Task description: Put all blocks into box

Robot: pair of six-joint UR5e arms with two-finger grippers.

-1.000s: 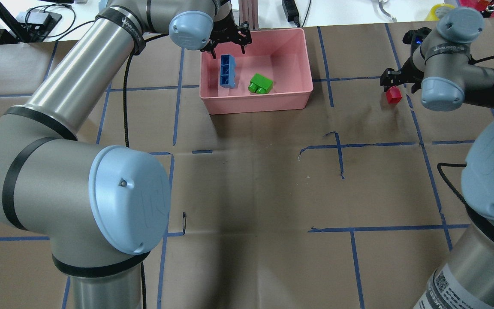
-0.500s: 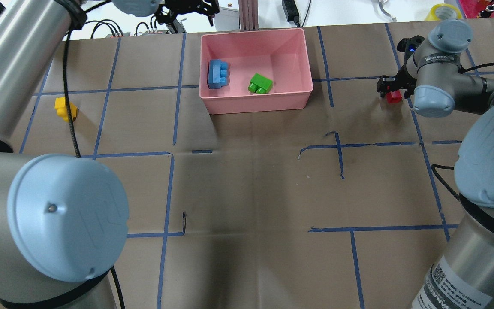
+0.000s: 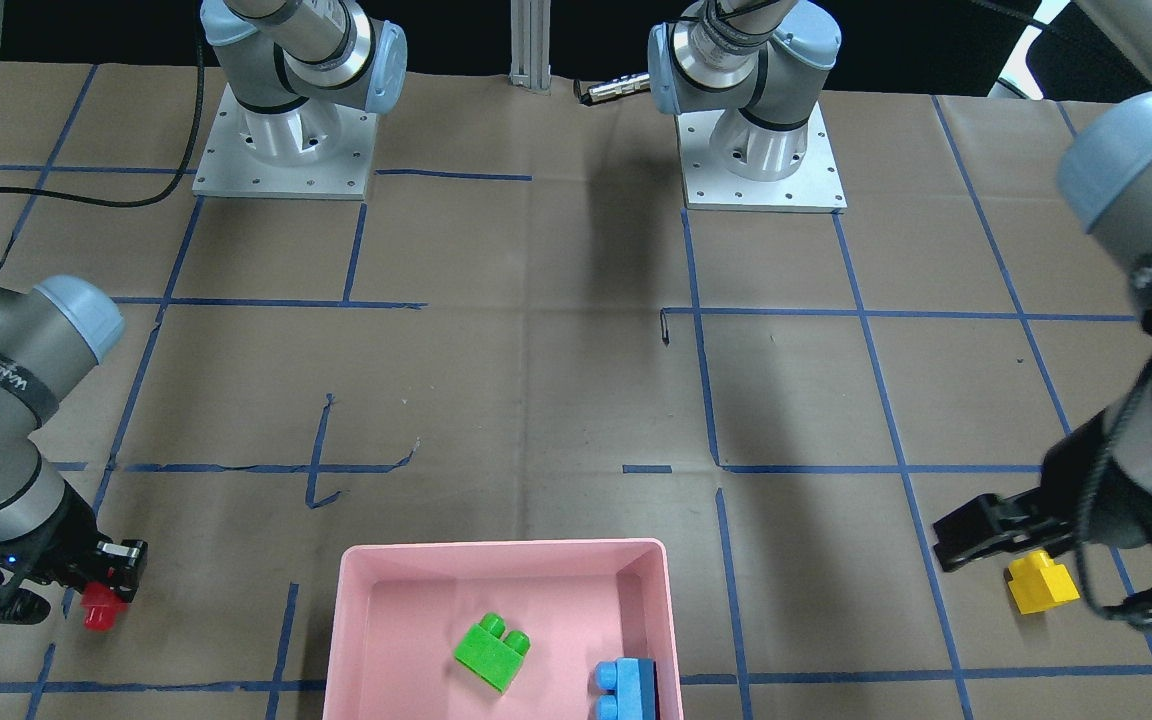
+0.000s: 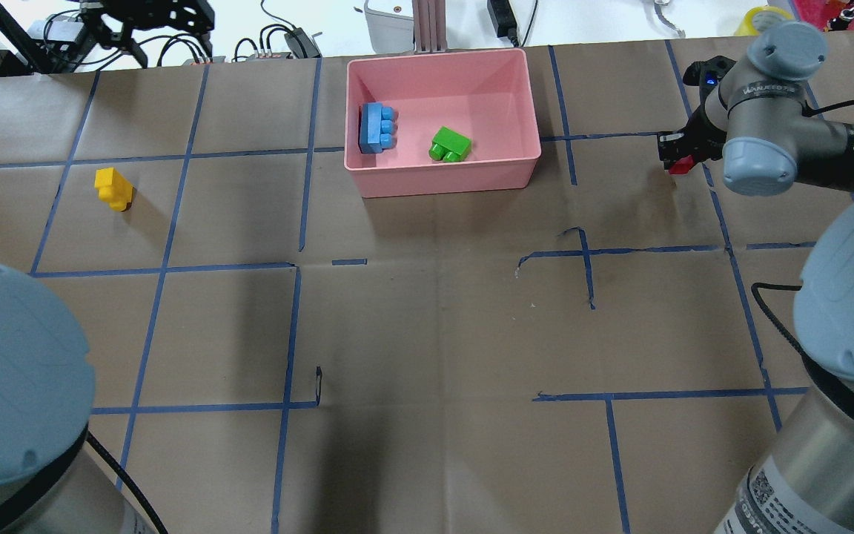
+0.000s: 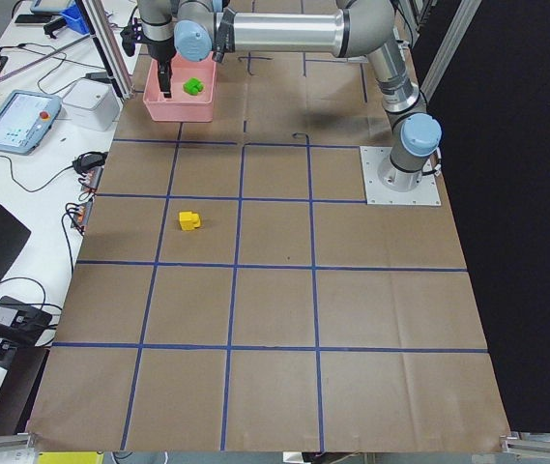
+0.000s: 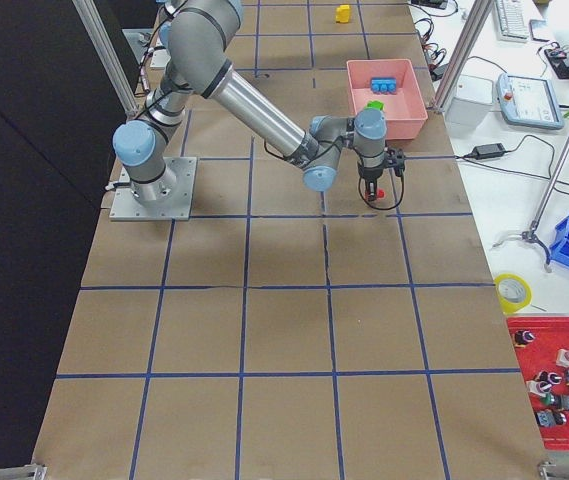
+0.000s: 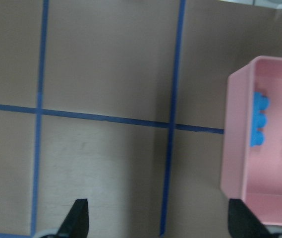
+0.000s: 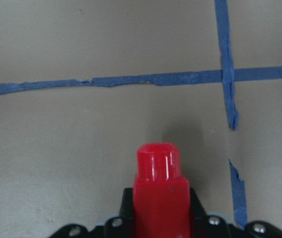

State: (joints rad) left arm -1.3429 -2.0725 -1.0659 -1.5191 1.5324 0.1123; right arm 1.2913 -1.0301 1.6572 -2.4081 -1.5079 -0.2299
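Observation:
The pink tray (image 4: 449, 182) stands at the table's far middle; it also shows in the front view (image 3: 496, 547). In it lie the light blue brick (image 4: 376, 127) by the left wall and the green brick (image 4: 450, 144). The yellow brick (image 4: 113, 188) sits on the paper far to the tray's left. My left gripper (image 4: 153, 26) is open and empty, high above the table between the tray and the yellow brick, fingers (image 7: 79, 223) wide apart. My right gripper (image 4: 683, 152) is shut on the red brick (image 8: 159, 191), low over the table to the tray's right.
Brown paper with a blue tape grid covers the table. Cables and small devices (image 4: 286, 41) and an aluminium post (image 4: 427, 26) lie past the far edge behind the tray. A yellow tape roll (image 4: 760, 18) is at the far right.
The blue brick has dropped from under my left gripper and settled flat in the tray. My left arm has swung left, away from the tray. My right gripper has lowered over the red brick.

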